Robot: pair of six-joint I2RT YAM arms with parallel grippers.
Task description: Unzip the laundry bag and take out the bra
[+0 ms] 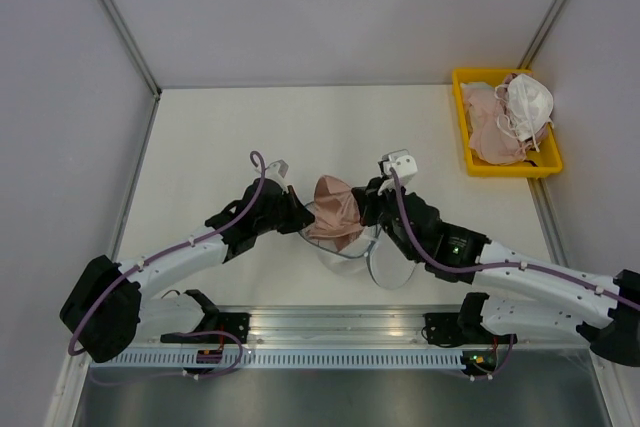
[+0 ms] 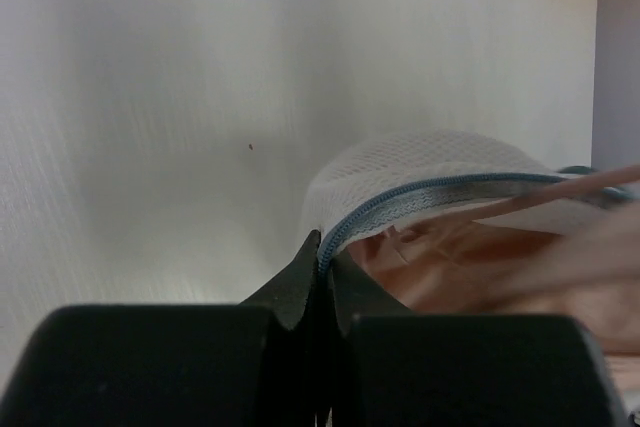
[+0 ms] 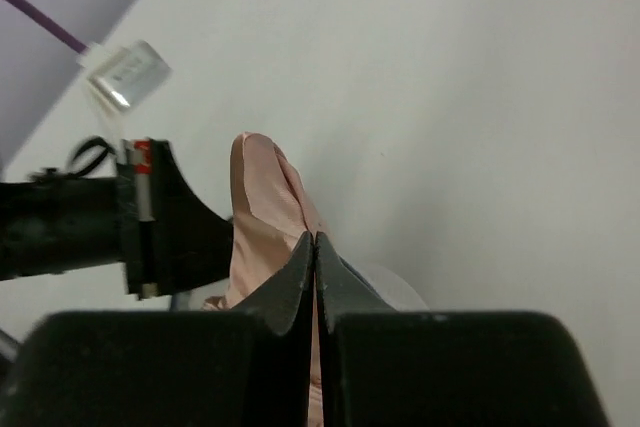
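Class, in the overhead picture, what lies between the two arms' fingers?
The pink bra, above the mesh bag, fills the gap between left fingers and right fingers; top view.

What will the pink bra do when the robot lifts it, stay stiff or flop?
Probably flop: the bra folds and bunches where the right pincer pinches it. Likely light, since that small pinch seems enough to hold it. Its smooth fabric might slip free.
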